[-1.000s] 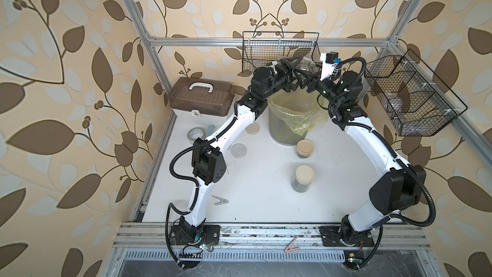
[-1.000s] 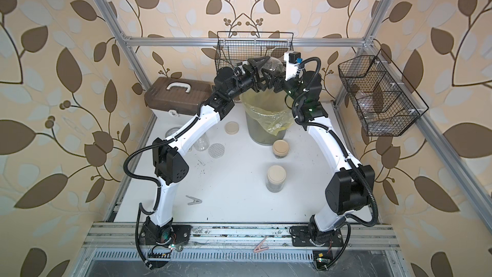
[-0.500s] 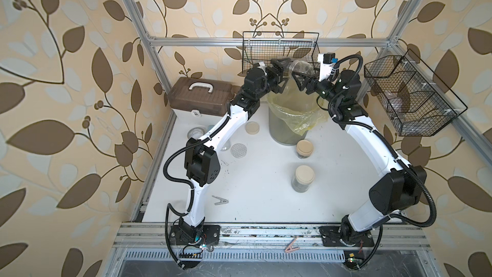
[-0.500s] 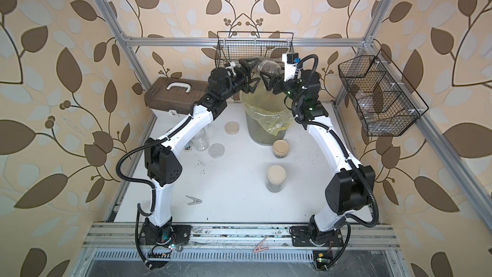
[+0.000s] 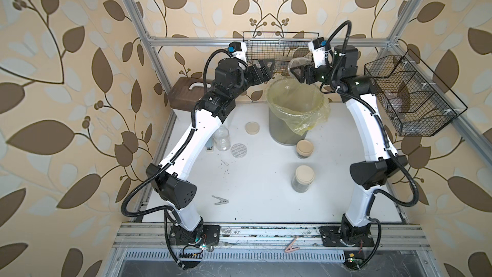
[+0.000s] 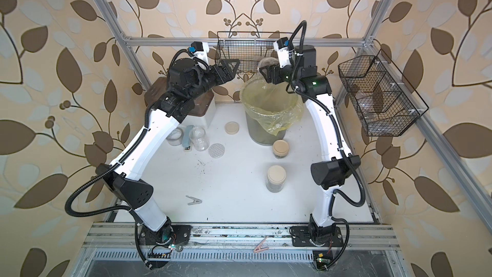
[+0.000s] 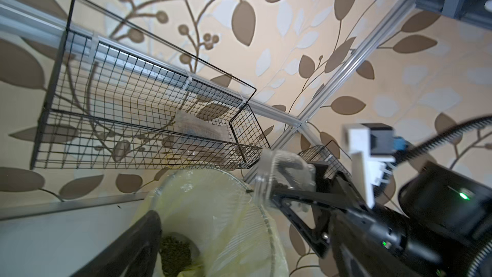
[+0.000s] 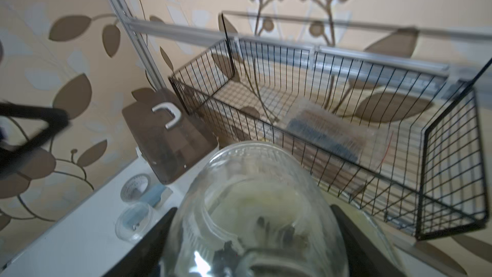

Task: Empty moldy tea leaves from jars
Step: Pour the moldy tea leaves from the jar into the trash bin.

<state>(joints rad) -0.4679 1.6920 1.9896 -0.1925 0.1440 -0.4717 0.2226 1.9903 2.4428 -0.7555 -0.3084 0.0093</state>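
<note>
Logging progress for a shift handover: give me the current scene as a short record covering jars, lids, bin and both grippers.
bin: yellow liner, tea leaves at the bottom
right gripper: shut on open jar, tipped above the bin's far rim, few leaf bits inside
left gripper: open, empty, raised beside the bin
lidded jars: two, upright, dark leaves inside
loose lids: beige lid, dotted lid, lying flat
emptied jar: lidless, upright, near the dotted lid

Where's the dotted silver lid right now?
In both top views the dotted lid lies flat on the table, left of centre, beside the lidless jar and left of the yellow-lined bin.
</note>
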